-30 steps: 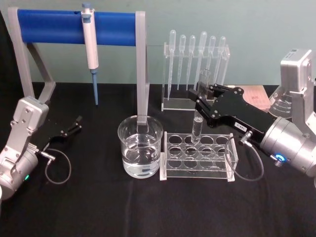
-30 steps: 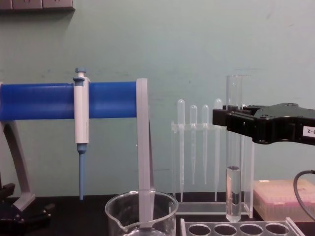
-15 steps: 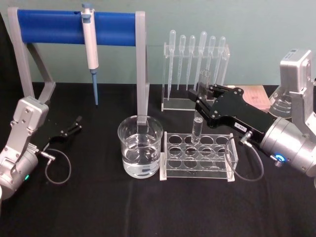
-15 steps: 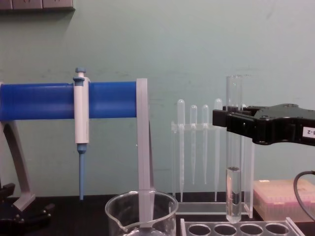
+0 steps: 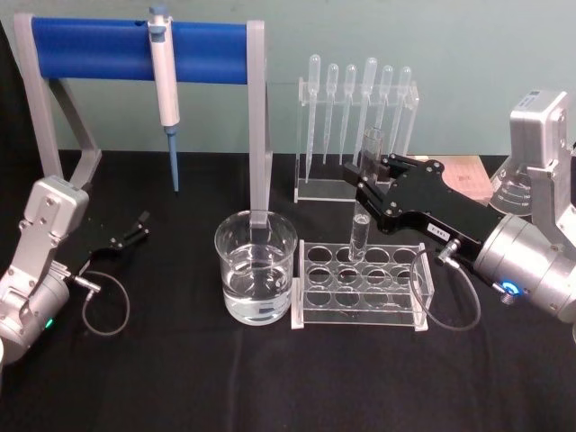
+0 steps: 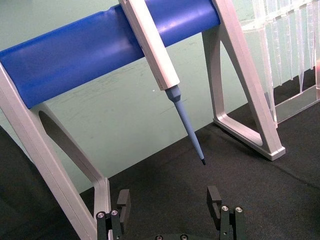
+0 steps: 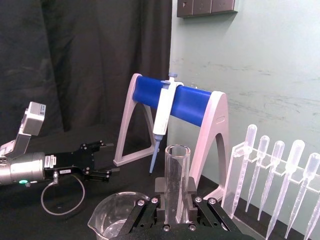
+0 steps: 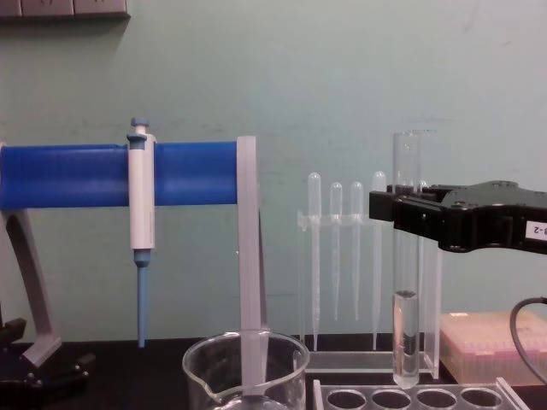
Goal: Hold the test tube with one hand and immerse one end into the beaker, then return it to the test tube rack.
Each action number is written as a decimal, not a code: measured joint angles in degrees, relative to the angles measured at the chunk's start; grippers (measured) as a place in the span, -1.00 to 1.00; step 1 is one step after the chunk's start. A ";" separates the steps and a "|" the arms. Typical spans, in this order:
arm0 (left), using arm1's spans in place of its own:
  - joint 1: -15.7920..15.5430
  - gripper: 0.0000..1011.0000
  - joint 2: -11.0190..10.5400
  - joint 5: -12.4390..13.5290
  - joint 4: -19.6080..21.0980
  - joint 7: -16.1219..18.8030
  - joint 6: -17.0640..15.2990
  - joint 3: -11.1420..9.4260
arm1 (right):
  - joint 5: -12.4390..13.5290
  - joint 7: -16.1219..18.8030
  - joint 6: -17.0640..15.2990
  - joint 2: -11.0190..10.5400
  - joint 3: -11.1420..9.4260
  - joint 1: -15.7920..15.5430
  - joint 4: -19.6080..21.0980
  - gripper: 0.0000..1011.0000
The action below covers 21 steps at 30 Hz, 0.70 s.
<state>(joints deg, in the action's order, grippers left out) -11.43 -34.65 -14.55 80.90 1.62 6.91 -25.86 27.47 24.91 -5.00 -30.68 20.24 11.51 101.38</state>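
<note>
My right gripper [image 5: 371, 171] is shut on the test tube [image 5: 359, 232], a clear glass tube held upright by its upper part. In the chest view the test tube [image 8: 405, 256] has its round bottom just above a back-row hole of the clear rack [image 8: 342, 386], with clear liquid in its lower part. The right wrist view has the test tube [image 7: 176, 172] standing between the fingers [image 7: 191, 194]. The beaker [image 5: 256, 270], holding water, stands left of the rack, apart from the tube. My left gripper [image 5: 135, 229] rests open on the table at the far left, holding nothing.
The clear rack [image 5: 360, 317] sits at the table's middle. Behind it is a stand of plastic pipettes [image 5: 355, 108]. A blue-barred frame [image 5: 135, 49] carries a white pipettor [image 5: 164, 81] behind the beaker. A pink tip box [image 8: 487, 346] and a flask [image 5: 513, 189] stand at the back right.
</note>
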 joint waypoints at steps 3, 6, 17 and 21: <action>0.00 0.98 0.00 0.00 0.00 0.00 0.00 0.00 | 0.00 0.01 0.00 0.00 0.00 0.00 0.00 -0.55; 0.00 0.98 0.00 0.00 0.00 0.00 0.00 0.00 | 0.00 0.02 0.00 0.00 0.00 0.00 0.00 -0.55; 0.00 0.98 0.00 0.00 0.00 0.00 0.00 0.00 | 0.00 0.04 0.01 0.00 0.00 0.00 0.00 -0.55; 0.00 0.98 0.00 0.00 0.00 0.00 0.00 0.00 | 0.00 0.04 0.01 0.00 0.00 0.00 0.00 -0.55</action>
<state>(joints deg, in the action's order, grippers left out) -11.43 -34.64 -14.55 80.90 1.62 6.91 -25.86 27.47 24.95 -4.99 -30.67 20.24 11.51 101.38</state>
